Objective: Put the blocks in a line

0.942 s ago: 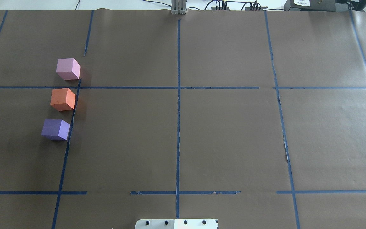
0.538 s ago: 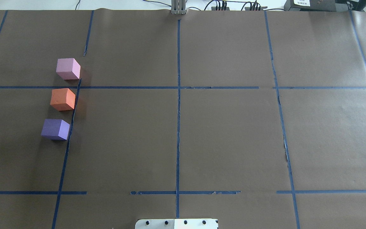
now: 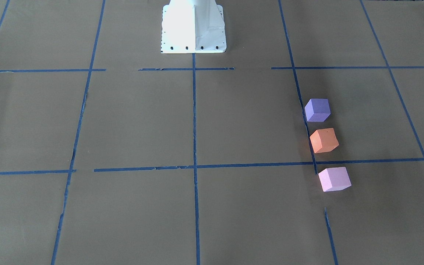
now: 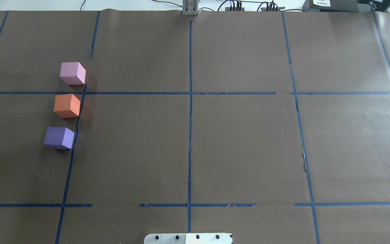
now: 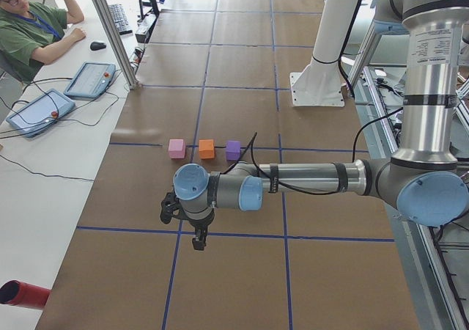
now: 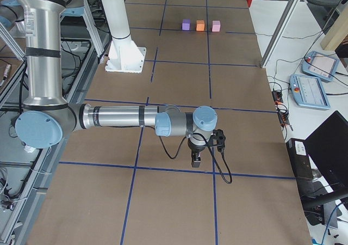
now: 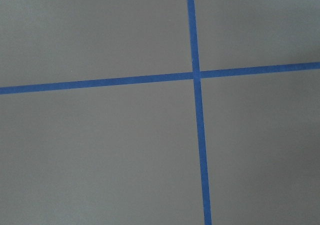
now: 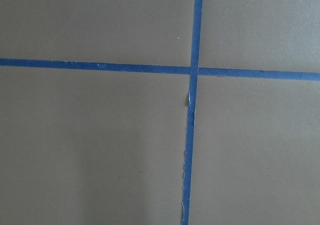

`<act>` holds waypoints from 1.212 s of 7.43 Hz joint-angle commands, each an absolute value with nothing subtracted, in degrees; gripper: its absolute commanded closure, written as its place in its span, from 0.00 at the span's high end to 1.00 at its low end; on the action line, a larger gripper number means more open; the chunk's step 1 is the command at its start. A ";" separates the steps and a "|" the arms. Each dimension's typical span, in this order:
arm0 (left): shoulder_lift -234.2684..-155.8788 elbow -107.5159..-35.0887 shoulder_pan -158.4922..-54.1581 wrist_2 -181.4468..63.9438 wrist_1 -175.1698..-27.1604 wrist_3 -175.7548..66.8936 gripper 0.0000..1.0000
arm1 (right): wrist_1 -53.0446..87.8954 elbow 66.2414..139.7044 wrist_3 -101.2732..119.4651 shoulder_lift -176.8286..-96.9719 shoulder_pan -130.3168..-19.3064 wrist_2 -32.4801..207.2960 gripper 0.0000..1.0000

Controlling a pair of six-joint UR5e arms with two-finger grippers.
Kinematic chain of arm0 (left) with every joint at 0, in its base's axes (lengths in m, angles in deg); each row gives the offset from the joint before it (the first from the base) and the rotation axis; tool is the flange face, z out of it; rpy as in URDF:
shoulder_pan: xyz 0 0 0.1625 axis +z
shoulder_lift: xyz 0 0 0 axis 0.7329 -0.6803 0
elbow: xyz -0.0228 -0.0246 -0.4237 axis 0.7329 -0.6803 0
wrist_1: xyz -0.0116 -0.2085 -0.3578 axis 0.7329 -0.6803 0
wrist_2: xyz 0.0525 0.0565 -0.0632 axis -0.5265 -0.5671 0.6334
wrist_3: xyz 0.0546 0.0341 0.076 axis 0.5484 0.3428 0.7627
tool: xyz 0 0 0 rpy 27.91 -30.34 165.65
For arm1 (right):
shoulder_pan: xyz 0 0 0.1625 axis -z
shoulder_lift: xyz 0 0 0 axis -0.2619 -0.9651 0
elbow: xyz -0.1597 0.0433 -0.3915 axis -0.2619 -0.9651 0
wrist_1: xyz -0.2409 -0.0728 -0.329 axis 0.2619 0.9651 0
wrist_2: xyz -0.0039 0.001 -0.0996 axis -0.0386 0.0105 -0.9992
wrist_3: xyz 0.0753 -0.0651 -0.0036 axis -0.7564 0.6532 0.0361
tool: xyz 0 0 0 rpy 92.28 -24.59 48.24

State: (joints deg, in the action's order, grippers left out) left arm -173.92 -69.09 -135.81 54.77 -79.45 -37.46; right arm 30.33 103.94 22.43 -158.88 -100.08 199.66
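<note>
Three foam blocks stand in a straight line with small gaps on the brown paper, on the robot's left side: pale pink block [image 4: 72, 73] farthest, orange block [image 4: 66, 105] in the middle, violet-purple block [image 4: 59, 137] nearest. They also show in the front-facing view: purple [image 3: 317, 109], orange [image 3: 324, 140], pink [image 3: 334, 179]. My left gripper [image 5: 198, 238] shows only in the exterior left view, hanging above the paper well away from the blocks. My right gripper [image 6: 196, 159] shows in the exterior right view and at the top edge of the exterior left view, far from them. I cannot tell whether either is open or shut. Both wrist views show only paper and tape.
Blue tape lines [image 4: 190, 112] divide the paper into a grid. The white robot base plate [image 4: 188, 238] stands at the near middle edge. An operator [image 5: 29, 29] sits at a side desk with teach pendants [image 5: 89, 79]. Cables and boxes lie beyond the far edge [image 4: 249, 6].
</note>
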 commanded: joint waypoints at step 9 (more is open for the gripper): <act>-174.34 -71.83 -137.22 54.28 -79.46 -37.50 1.00 | 30.33 103.93 22.43 -158.85 -100.08 199.65 1.00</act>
